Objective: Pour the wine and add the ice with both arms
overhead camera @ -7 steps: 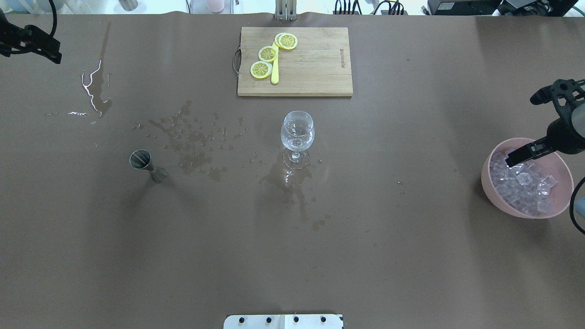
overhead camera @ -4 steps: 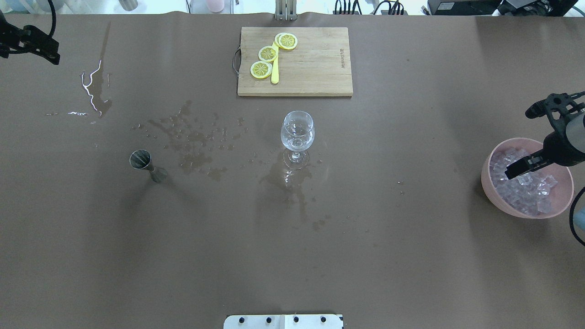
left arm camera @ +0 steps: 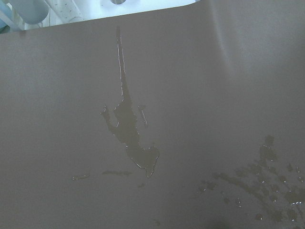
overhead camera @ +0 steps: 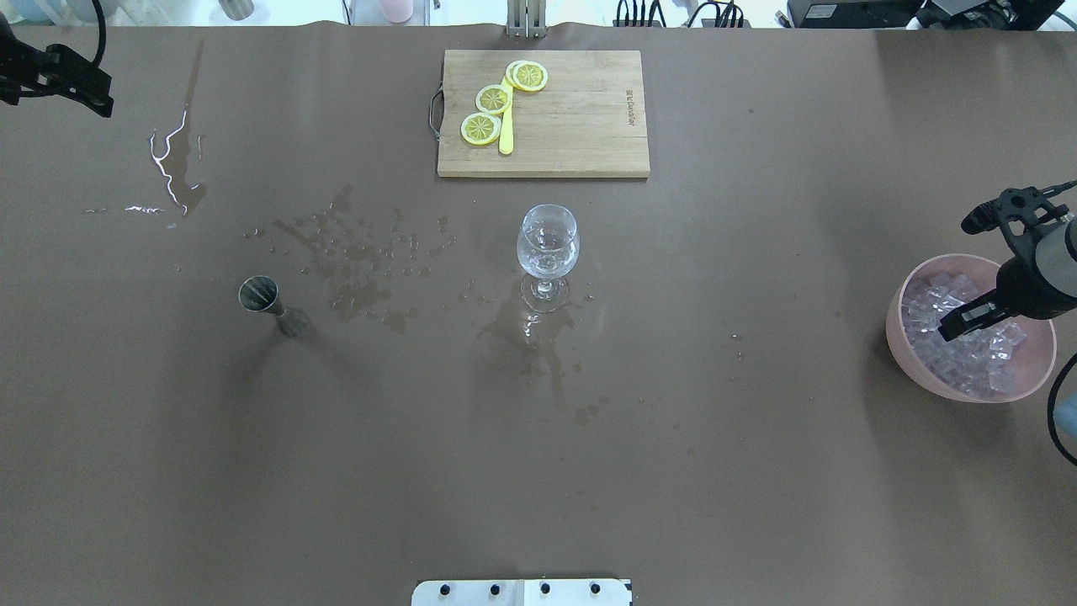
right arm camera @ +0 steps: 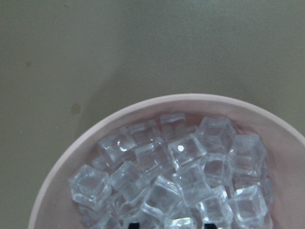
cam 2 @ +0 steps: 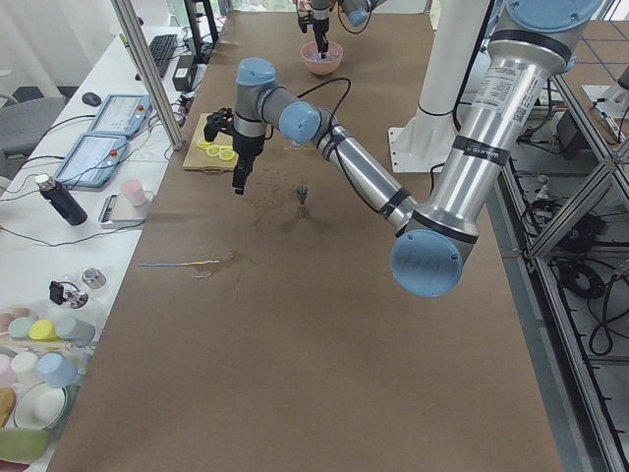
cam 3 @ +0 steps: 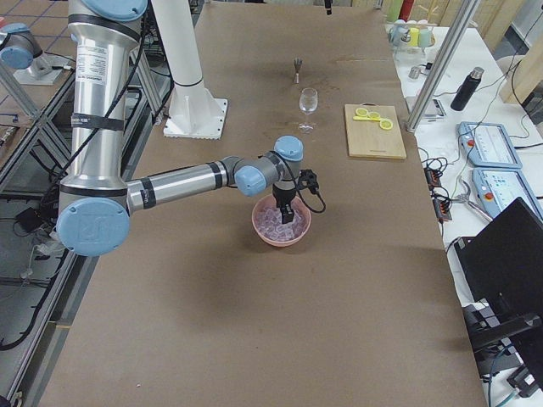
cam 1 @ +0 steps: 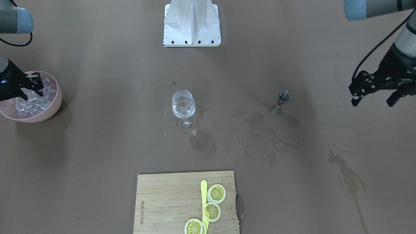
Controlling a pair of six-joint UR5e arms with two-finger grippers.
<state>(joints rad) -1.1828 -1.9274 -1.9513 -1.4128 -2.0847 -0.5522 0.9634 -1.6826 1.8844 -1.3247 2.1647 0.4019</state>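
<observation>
The ice [right arm camera: 167,176] is a heap of clear cubes in a pink bowl [overhead camera: 904,345] at the table's right end; it also shows in the front view [cam 1: 29,104]. My right gripper [overhead camera: 955,326] hangs over the ice, jaws open, fingertips [right arm camera: 135,224] just above the cubes, holding nothing. A stemmed wine glass [overhead camera: 547,244] stands mid-table with a little clear wine in it. A steel jigger [overhead camera: 261,296] stands to its left. My left gripper [cam 1: 372,102] is open and empty, raised over the far left corner [overhead camera: 88,93].
A wooden cutting board [overhead camera: 580,126] with four lemon slices [overhead camera: 493,99] and a yellow knife lies behind the glass. Wet stains [overhead camera: 362,252] spread between jigger and glass, and a puddle [left arm camera: 131,138] lies far left. The white pedestal base [cam 1: 191,22] is at the near edge.
My right gripper has moved toward the robot and down over the middle of the ice bowl. The left gripper has barely moved.
</observation>
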